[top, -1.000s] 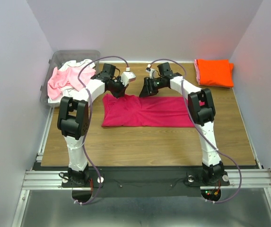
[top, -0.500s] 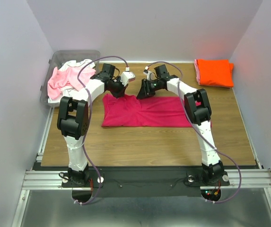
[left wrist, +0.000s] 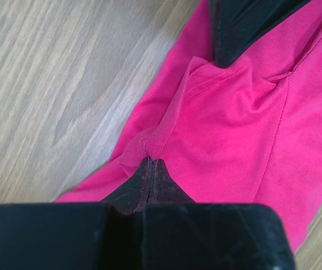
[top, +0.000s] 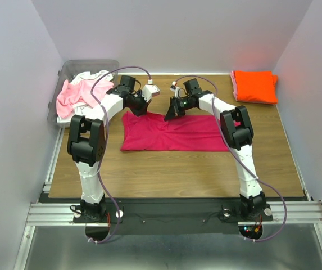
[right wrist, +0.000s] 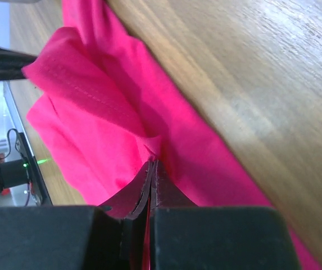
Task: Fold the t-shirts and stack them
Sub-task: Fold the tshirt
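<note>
A deep magenta-pink t-shirt (top: 172, 134) lies as a folded strip across the middle of the wooden table. My left gripper (top: 139, 111) is shut on the shirt's far edge near its left end; the pinched hem shows in the left wrist view (left wrist: 151, 159). My right gripper (top: 169, 115) is shut on the same far edge nearer the middle, with pink fabric bunched at its tips (right wrist: 153, 161). A folded bright orange t-shirt (top: 254, 86) lies at the far right corner. Pale pink (top: 71, 95) and white (top: 89, 77) shirts sit in the bin.
A clear plastic bin (top: 71, 68) stands off the table's far left corner. Grey walls close in on three sides. The metal rail with both arm bases (top: 172, 212) runs along the near edge.
My right gripper has closed on the shirt's far edge, pinching up fabric. My left gripper has stayed put.
</note>
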{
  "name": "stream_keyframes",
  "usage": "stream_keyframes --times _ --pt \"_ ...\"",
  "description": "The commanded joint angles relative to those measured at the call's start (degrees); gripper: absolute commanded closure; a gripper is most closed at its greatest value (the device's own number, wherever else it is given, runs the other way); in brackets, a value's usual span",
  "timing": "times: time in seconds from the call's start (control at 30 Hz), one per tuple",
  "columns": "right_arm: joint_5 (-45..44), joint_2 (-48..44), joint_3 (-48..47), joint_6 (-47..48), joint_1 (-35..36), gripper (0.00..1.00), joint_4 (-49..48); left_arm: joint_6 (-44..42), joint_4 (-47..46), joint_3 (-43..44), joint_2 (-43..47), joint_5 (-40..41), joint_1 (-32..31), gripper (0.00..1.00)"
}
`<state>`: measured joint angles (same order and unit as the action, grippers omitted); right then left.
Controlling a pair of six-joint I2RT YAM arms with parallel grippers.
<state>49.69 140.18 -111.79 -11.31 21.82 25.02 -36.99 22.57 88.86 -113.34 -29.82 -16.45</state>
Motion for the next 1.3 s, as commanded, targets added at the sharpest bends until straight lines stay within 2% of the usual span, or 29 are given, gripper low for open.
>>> stream_keyframes --times 0.0,0.13,0.43,0.9,0.97,1.0,1.07,1.17,1.2,1.27 --pt "-3.9 -7.5 0.0 2.7 0.2 1.00 -2.3 -0.8 0.2 -0.6 6.5 -0.8 0.3 1.00" --pt "-7.7 -7.0 -0.7 3.6 0.2 1.00 -2.3 -2.6 1.0 -2.4 7.8 -1.5 0.3 1.00" --pt "-8.6 -4.7 -1.9 3.5 0.5 0.99 -2.2 -4.8 4.5 -8.0 10.7 -3.5 -0.8 1.00" --pt "-7.6 -10.3 5.6 6.4 0.5 0.99 -2.2 -6.5 3.5 -19.0 12.0 -0.1 -5.8 1.00" --pt "-7.7 -11.3 7.0 7.4 0.5 0.93 -2.2 -6.5 3.4 -19.3 11.7 1.1 -5.7 1.00" --pt "-7.8 -11.9 7.6 8.1 0.5 0.78 -2.1 -6.5 3.1 -19.5 11.8 1.4 -5.7 1.00" --pt "-8.8 -13.8 9.8 9.3 0.5 0.64 -2.2 -6.5 3.0 -20.0 12.1 1.9 -5.6 1.00" --pt "-10.5 -15.4 10.5 9.6 0.4 0.62 -2.1 -7.3 3.8 -19.9 12.6 1.8 -5.7 0.96" --pt "-10.8 -15.7 10.6 9.8 0.3 0.63 -2.1 -8.4 4.7 -19.9 13.0 1.6 -5.7 0.89" --pt "-11.0 -16.6 10.2 10.0 0.3 0.67 -2.2 -9.5 5.5 -19.7 13.5 1.5 -5.7 0.82"
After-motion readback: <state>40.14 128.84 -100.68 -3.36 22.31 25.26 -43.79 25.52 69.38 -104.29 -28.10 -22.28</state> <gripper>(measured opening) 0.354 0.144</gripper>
